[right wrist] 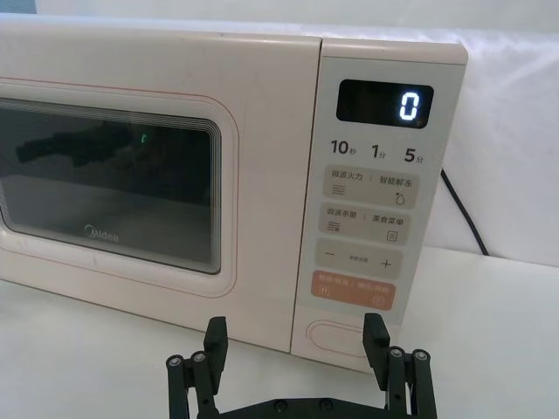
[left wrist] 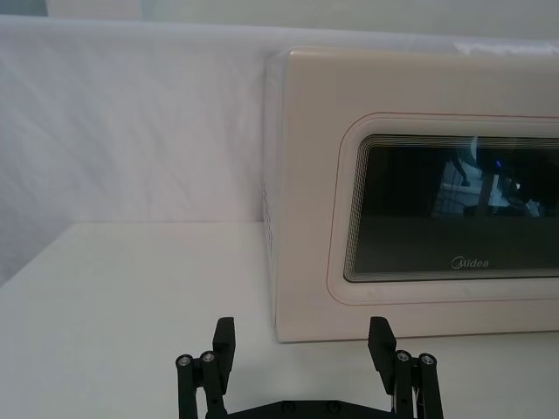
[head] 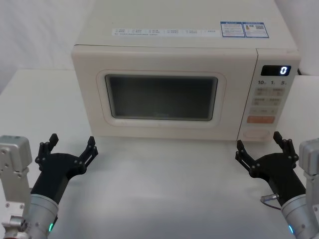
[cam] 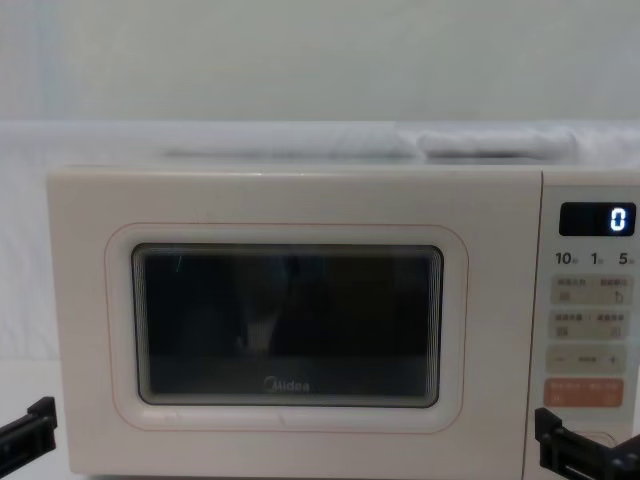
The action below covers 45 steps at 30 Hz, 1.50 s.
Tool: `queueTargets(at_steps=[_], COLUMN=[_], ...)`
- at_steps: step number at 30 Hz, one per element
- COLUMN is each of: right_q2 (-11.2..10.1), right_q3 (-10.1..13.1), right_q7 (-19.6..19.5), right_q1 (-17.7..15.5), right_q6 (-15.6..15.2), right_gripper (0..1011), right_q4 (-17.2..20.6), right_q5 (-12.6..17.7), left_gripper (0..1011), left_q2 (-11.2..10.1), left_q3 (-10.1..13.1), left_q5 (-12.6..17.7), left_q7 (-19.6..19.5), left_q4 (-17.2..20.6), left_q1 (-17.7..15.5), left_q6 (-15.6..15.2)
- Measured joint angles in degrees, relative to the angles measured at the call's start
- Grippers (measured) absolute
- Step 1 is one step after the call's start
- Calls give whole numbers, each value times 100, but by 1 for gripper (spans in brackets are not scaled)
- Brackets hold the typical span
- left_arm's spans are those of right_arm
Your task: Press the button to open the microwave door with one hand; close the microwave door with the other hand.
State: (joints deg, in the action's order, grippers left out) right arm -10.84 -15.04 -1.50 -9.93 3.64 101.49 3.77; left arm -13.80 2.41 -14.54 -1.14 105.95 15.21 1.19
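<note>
1. Microwave door [head: 162, 97] sits flush, closed, at 12 o'clock
2. Button [right wrist: 335, 333] at the panel's bottom
3. Left gripper [head: 71, 148] spread, 8 o'clock
4. Right gripper [head: 260, 147] spread, just before the button, 4 o'clock

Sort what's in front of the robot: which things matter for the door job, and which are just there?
Job:
- button, bottom of control panel
- microwave door, shut
- right gripper, open, before the panel
- left gripper, open, before the door's left end

Just there:
- orange key
- digital display, reading 0
- power cord
- stickers on top
</note>
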Motion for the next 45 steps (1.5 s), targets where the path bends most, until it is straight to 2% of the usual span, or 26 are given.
queueTargets(at_steps=[13,16,23,31,35,36,44,45], right_q2=[0,0,0,0,0,0,0,0], right_q3=[0,0,0,0,0,0,0,0], right_q7=[0,0,0,0,0,0,0,0], right_q1=[0,0,0,0,0,0,0,0], right_q6=[0,0,0,0,0,0,0,0], right_gripper=[1000,952,788,504,386,386,88,88], right_q4=[0,0,0,0,0,0,0,0], right_q5=[0,0,0,0,0,0,0,0], left_gripper=[1001,1001,1001,1001,1001,1001,1001,1001], left_q2=[0,0,0,0,0,0,0,0], left_q3=[1,0,0,0,0,0,0,0], left_q5=[0,0,0,0,0,0,0,0], left_q7=[0,0,0,0,0,0,0,0], left_q4=[0,0,0,0,0,0,0,0], left_q1=[0,0,0,0,0,0,0,0], left_q6=[0,0,0,0,0,1,0,0])
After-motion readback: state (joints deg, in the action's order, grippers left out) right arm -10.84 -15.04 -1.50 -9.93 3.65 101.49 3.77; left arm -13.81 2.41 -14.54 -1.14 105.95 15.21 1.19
